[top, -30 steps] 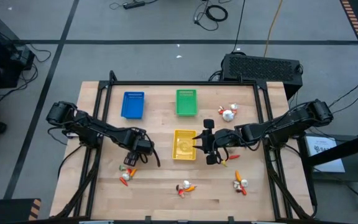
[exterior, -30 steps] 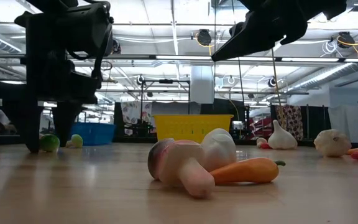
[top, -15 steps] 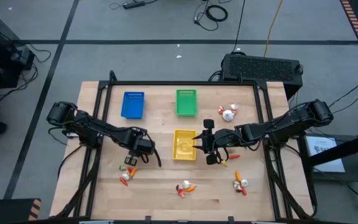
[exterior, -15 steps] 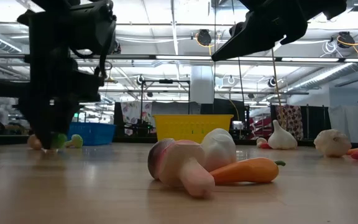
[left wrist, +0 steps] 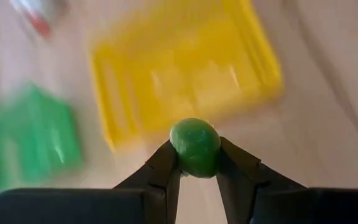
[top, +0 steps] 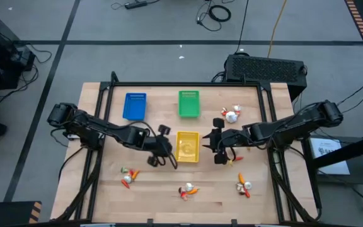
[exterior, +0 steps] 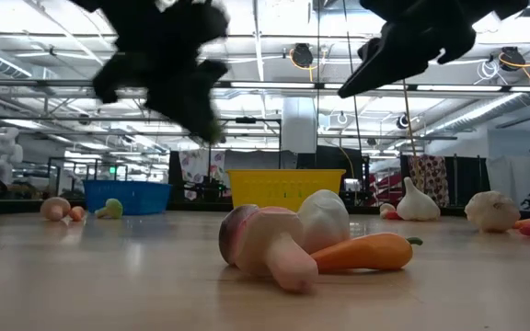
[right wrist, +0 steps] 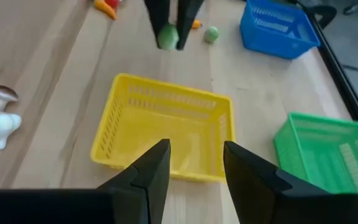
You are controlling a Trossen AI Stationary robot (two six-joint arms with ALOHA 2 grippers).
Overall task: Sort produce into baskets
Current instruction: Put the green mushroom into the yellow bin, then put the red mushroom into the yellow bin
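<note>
A green ball (left wrist: pixel 194 147) of toy produce sits pinched between the fingers of the left gripper (top: pixel 158 146), raised above the wooden table (top: pixel 156 189) just beside the yellow basket (top: pixel 186 146). The right gripper (right wrist: pixel 194 163) hovers at that basket's other side, fingers apart and empty. Blue basket (top: pixel 135 106) and green basket (top: pixel 189 103) stand farther back

Left gripper (left wrist: pixel 194 163) now pinches a green ball (left wrist: pixel 194 147), lifts off the table and swings toward the yellow basket (top: pixel 186 146); right gripper (top: pixel 217 146) backs off a bit.
</note>
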